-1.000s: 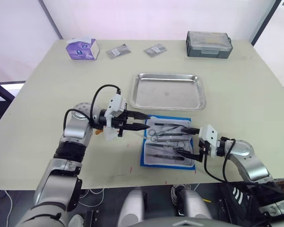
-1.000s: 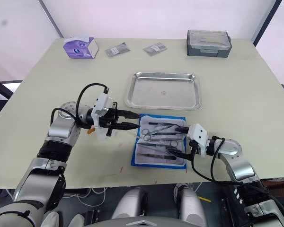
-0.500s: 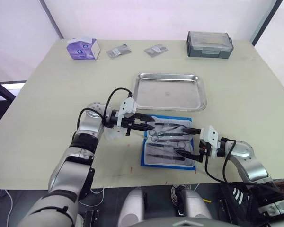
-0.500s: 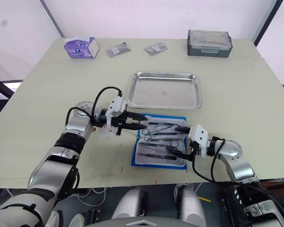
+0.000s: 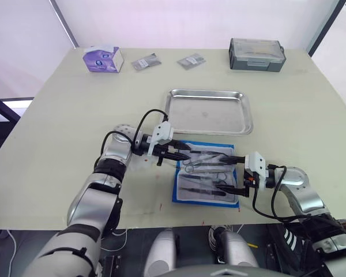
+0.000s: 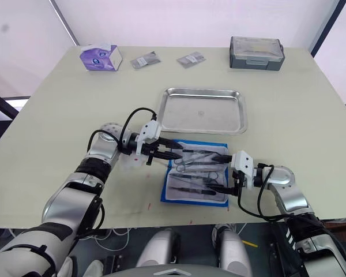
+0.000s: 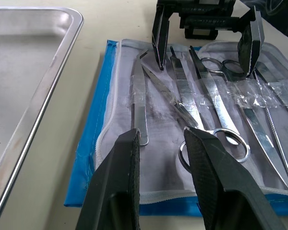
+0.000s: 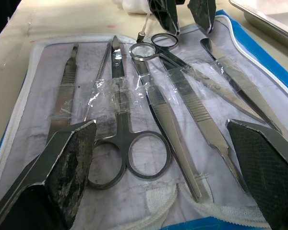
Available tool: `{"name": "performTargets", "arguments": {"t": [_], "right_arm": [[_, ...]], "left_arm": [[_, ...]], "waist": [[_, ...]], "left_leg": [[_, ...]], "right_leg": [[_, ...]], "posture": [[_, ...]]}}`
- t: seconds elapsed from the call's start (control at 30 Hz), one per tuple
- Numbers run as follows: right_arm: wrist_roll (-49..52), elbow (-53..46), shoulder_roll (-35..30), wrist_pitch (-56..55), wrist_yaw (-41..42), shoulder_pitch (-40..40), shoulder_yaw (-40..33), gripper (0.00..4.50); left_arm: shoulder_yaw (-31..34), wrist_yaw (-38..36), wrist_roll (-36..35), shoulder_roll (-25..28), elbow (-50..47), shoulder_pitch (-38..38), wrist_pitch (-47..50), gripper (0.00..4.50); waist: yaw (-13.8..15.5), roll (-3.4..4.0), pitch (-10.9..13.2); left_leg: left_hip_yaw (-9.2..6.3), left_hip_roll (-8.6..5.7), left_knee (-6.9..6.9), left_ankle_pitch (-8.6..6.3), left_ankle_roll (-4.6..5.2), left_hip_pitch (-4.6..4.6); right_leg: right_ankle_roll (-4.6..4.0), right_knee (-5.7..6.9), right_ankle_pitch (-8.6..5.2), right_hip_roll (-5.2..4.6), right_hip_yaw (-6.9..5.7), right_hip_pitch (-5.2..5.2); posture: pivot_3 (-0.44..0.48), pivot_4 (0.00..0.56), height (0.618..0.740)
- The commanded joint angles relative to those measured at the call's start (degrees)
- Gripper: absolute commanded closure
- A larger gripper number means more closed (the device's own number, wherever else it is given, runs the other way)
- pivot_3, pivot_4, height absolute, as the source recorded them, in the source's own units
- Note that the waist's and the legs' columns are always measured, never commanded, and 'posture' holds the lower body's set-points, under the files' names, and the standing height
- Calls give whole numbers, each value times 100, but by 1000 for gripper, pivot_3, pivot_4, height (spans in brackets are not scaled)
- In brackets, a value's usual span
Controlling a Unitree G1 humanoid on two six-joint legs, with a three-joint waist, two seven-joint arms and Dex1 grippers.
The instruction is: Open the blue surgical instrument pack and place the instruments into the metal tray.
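I find the left gripper slightly parted, empty, at 9 o'clock of the opened flat blue fabric pack; right gripper wide, empty.

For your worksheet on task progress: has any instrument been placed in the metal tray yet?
No. The metal tray holds nothing, and the instruments lie on the opened blue surgical instrument pack, some under clear tape.

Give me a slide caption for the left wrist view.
Left gripper open over the instruments in the opened blue pack.
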Motion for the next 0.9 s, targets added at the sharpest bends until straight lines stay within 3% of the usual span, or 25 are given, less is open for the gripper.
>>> {"name": "performTargets", "arguments": {"t": [0.03, 0.9], "right_arm": [[-280, 458, -104, 115, -63, 331, 54, 0], [-209, 399, -33, 91, -113, 420, -19, 0]], "left_arm": [[60, 79, 102, -51, 179, -174, -158, 2925], [-202, 460, 939, -395, 867, -526, -171, 2925]], "waist": [[6, 0, 0], [12, -3, -2]], "left_leg": [[0, 0, 0, 0, 0, 0], [-17, -8, 3, 0, 0, 3]], "right_leg": [[0, 0, 0, 0, 0, 0], [1, -11, 0, 0, -2, 22]], "posture": [[0, 150, 727], [0, 150, 727]]}}
